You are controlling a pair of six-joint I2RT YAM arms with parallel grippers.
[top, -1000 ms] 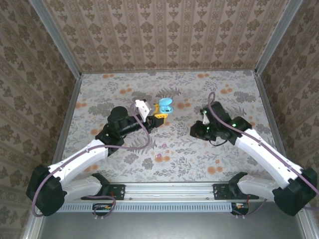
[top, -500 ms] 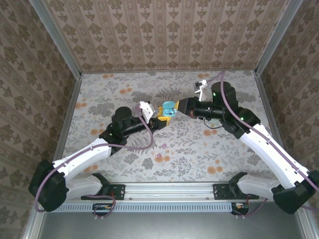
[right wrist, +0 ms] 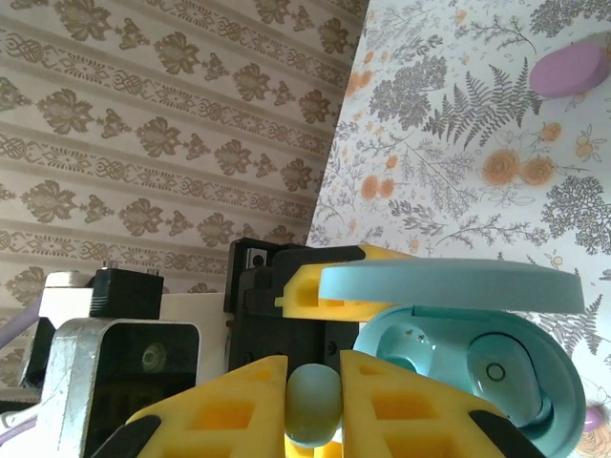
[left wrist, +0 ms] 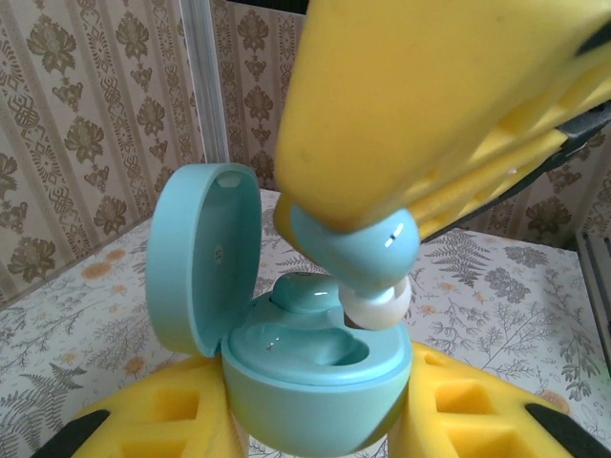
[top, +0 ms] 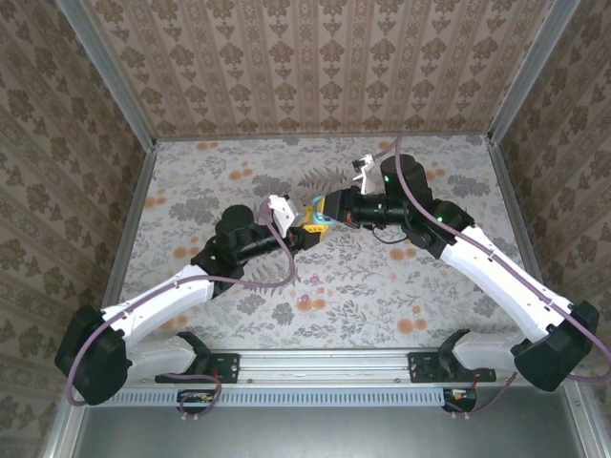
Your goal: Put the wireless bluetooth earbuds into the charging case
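My left gripper (left wrist: 315, 425) is shut on the pastel cyan charging case (left wrist: 315, 382), which it holds upright with the lid (left wrist: 200, 258) swung open. One cyan earbud (left wrist: 304, 291) sits in the case's far socket. My right gripper (right wrist: 313, 382) is shut on a second cyan earbud (right wrist: 313, 408). From the left wrist this earbud (left wrist: 358, 248) hangs just above the empty near socket, white tip (left wrist: 377, 305) down at the rim. From above, both grippers meet at the case (top: 319, 204) at mid-table.
A pink pebble-shaped case (right wrist: 573, 69) lies on the flowered cloth (top: 382, 286) beyond the cyan case. A small pink piece (top: 313, 280) lies on the cloth in front of the grippers. Patterned walls enclose the table on three sides.
My right arm has swung from the right middle of the table up and left, bringing its earbud over the open case. My left gripper has shifted only slightly with the case.
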